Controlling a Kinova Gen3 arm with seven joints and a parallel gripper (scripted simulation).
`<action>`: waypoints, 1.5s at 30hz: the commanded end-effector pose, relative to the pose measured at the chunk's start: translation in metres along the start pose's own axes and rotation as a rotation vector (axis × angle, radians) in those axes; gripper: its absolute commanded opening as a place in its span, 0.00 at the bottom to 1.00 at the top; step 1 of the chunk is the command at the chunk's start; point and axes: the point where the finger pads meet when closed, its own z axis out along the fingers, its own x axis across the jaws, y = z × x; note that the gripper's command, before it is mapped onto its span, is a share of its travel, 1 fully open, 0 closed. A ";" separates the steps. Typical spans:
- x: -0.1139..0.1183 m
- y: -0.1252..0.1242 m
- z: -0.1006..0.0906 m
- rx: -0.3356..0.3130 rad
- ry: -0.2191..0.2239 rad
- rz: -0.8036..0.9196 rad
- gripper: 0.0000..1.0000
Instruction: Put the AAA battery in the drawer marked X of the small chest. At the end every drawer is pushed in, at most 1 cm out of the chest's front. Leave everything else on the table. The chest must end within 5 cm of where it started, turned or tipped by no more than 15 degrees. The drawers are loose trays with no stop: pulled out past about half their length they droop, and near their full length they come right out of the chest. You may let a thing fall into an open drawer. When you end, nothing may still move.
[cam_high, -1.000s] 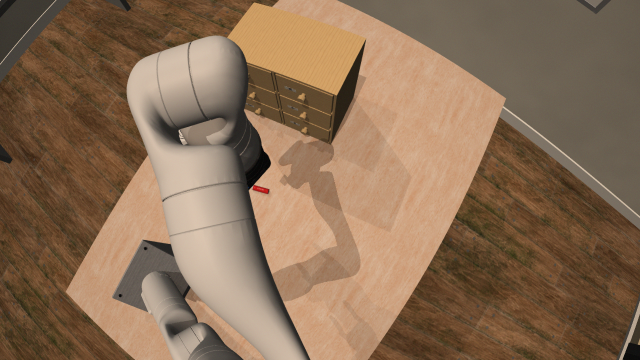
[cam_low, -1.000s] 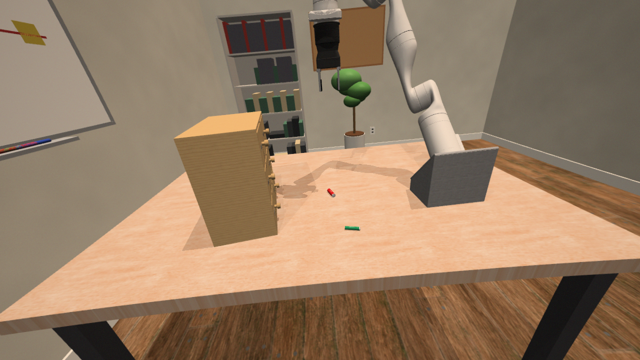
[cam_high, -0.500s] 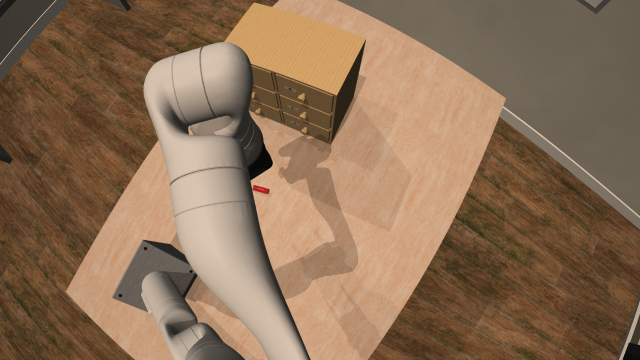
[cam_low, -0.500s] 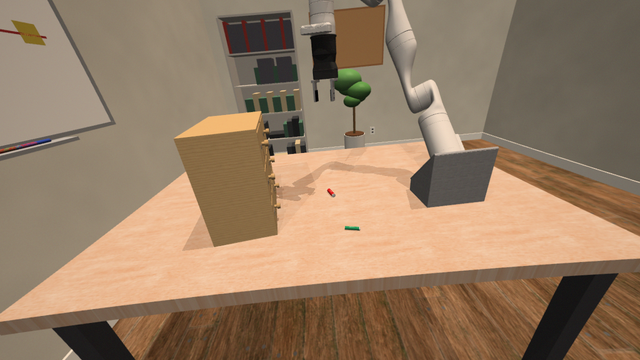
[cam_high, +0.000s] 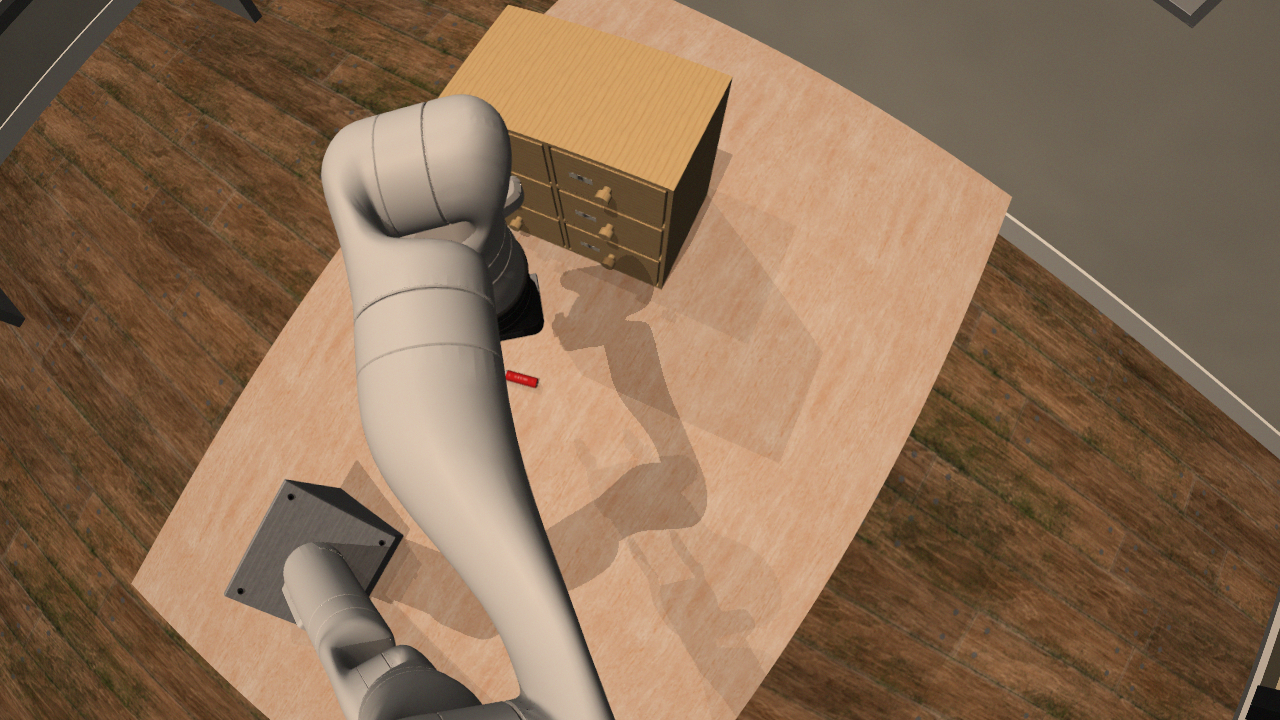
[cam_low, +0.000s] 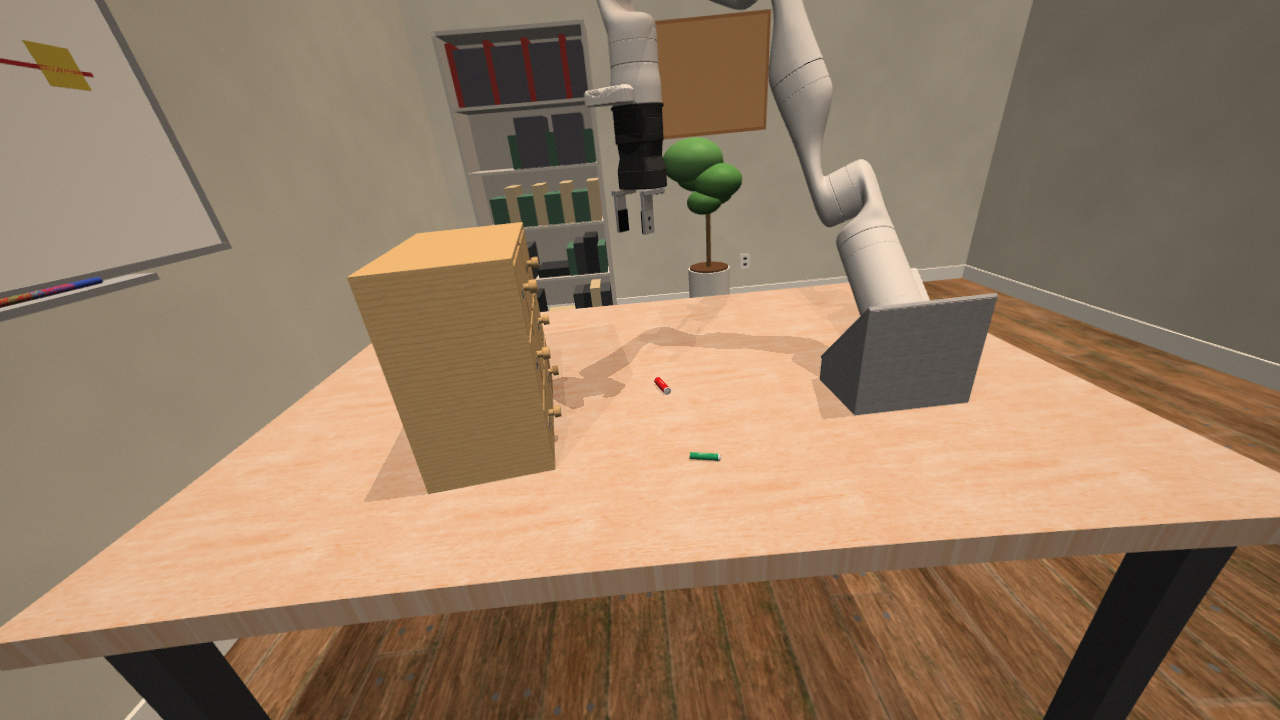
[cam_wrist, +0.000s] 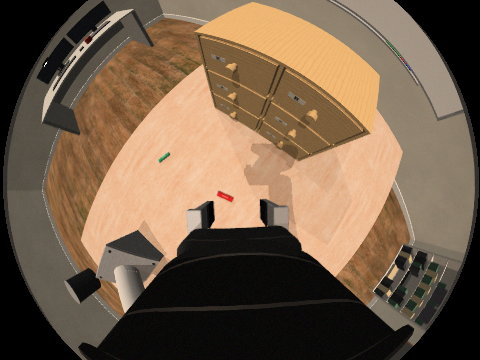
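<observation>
Gripper (cam_high: 526, 315) (cam_low: 635, 229) (cam_wrist: 237, 209) found open, fingers wide apart with nothing between them, raised above the table (cam_high: 859, 268) (cam_low: 850, 483) (cam_wrist: 135, 185). AAA battery (cam_low: 704, 456) (cam_wrist: 164, 157), the slimmer green one, lies on the tabletop in front of the chest (cam_high: 581, 80) (cam_low: 465, 367) (cam_wrist: 290, 45). Thicker red battery (cam_high: 521, 378) (cam_low: 662, 385) (cam_wrist: 225, 196) lies apart from it. Chest upright, its six drawers seemingly pushed in; drawer labels too small to read surely

Smooth cream arm (cam_high: 434, 394) (cam_low: 801, 80) (cam_wrist: 128, 285), black gripper (cam_low: 639, 211) (cam_wrist: 237, 209)
</observation>
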 end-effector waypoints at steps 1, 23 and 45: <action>0.000 -0.005 0.012 -0.012 0.005 0.059 1.00; 0.010 -0.041 0.066 -0.011 0.008 0.535 1.00; 0.011 -0.048 0.076 -0.010 0.008 0.623 1.00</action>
